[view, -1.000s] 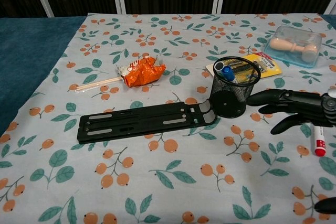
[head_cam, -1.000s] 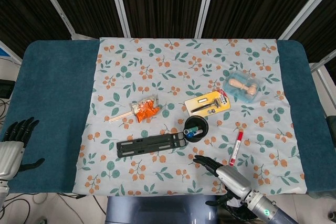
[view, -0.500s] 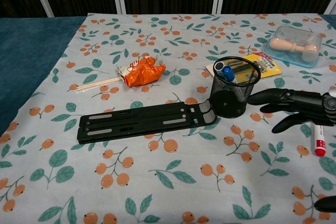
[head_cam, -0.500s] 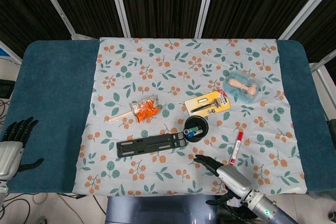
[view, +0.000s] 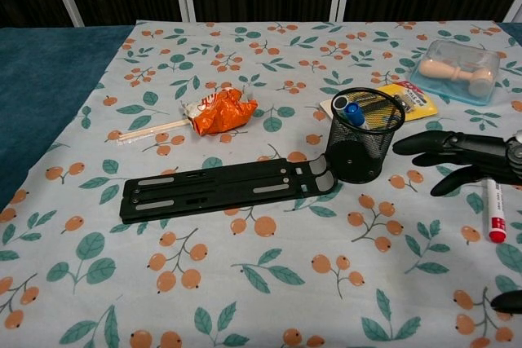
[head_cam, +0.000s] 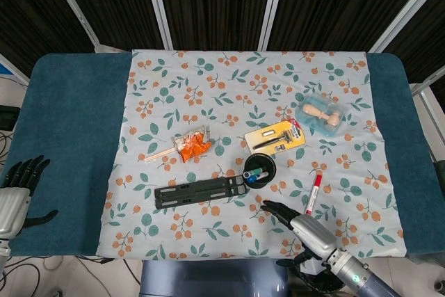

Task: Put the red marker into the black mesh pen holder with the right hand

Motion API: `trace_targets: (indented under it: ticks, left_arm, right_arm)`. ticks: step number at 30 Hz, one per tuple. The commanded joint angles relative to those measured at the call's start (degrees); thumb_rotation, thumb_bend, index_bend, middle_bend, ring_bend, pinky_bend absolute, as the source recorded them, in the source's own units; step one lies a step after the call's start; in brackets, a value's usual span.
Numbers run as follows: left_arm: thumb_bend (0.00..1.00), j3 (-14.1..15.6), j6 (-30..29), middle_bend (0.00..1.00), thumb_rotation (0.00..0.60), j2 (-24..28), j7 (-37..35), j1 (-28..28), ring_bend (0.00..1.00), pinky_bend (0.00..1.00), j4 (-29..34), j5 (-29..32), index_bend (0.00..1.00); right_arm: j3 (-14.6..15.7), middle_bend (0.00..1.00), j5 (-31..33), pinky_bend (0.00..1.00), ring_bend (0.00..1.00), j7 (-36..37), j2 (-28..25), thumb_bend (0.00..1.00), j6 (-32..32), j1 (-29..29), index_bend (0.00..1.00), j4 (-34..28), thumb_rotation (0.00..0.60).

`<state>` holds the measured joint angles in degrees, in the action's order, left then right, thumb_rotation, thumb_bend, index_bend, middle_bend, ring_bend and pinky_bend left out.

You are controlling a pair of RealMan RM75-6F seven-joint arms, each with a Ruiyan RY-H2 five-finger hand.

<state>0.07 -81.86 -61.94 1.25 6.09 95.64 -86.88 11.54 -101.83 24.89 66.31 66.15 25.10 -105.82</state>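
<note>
The red marker [head_cam: 314, 193] lay flat on the floral cloth [head_cam: 208, 81] that covered the middle of the worktop [head_cam: 69, 116], at about four o'clock from the black mesh pen holder [head_cam: 259, 170] and near it but not touching; in the head view its red cap end [view: 496, 222] pointed away from the near edge. The pen holder stood upright with a few pens in it, one with a blue cap [view: 353, 113], and touched the right end of a long flat black bracket [head_cam: 201, 192] that stretched away at nine o'clock from it. The right hand [head_cam: 293, 220] hovered at five o'clock from the holder, empty, its dark fingers [view: 440, 143] stretched out and spread toward the holder; in the chest view the fingers reached across the far end of the marker, and whether they touched the marker could not be told. The left hand [head_cam: 17, 184] hovered at the far left edge of the worktop, well apart from everything, open with fingers apart and holding nothing. At ten o'clock from the holder lay an orange snack wrapper [head_cam: 192, 145] with a thin pale stick [head_cam: 158, 152] beside it. Just behind the holder at one o'clock lay a yellow carded razor pack [head_cam: 276, 136], and farther out in the same direction a clear plastic box [head_cam: 322, 114] with a wooden item inside.
</note>
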Motion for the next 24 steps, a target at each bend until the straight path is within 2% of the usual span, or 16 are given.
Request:
trace_targets:
  ticks: [1, 6, 13, 24]
  left_arm:
    - [0.02, 0.0, 0.02, 0.0, 0.6, 0.0, -0.01, -0.01, 0.0, 0.0, -0.01, 0.03, 0.0]
    - [0.02, 0.01, 0.11, 0.0, 0.6, 0.0, 0.07, 0.01, 0.0, 0.0, 0.06, 0.1, 0.0]
    - [0.02, 0.05, 0.17, 0.0, 0.6, 0.02, 0.16, 0.01, 0.0, 0.0, 0.2, 0.1, 0.0]
    - [0.02, 0.07, 0.17, 0.0, 0.6, -0.04, 0.29, -0.04, 0.0, 0.0, 0.3, 0.17, 0.0]
  right_arm:
    - [-1.29, 0.0, 0.05, 0.17, 0.0, -4.73, 0.5, 0.15, 1.05, -0.51, 0.01, 3.12, 0.6]
    - [-3.24, 0.04, -0.17, 0.18, 0.04, -13.54, 2.02, 0.19, 3.38, -1.75, 0.1, 9.41, 0.6]
    - [-5.16, 0.21, -1.5, 0.25, 0.17, -23.94, 5.81, 0.26, 6.52, -3.22, 0.29, 20.49, 0.6]
    - [-6.1, 0.31, -1.1, 0.28, 0.24, -28.95, 10.64, 0.27, 4.74, -2.53, 0.43, 26.66, 0.6]
